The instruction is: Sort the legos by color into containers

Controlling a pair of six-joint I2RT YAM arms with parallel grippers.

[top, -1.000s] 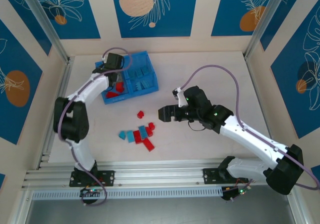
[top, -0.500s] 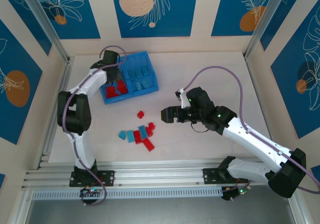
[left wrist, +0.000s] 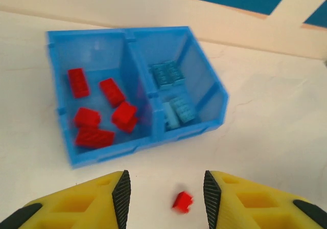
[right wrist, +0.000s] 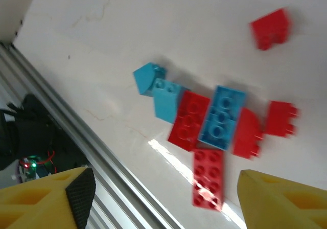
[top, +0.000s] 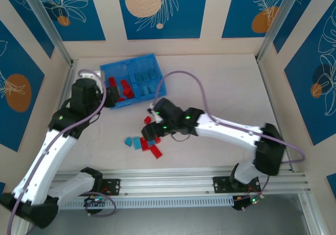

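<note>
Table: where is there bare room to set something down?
The widest bare patch of table lies far right, between the right arm, the back wall and the right wall. It is crowded around the blue bin at far left and the loose legos mid-table.

The white left arm's yellow two-finger gripper [left wrist: 166, 201] holds its jaws parted, while the right arm's yellow two-finger gripper [right wrist: 163, 198], reaching left, gapes wide.

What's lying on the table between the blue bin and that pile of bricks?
A lone red brick on otherwise bare table, seen in the top view.
</note>
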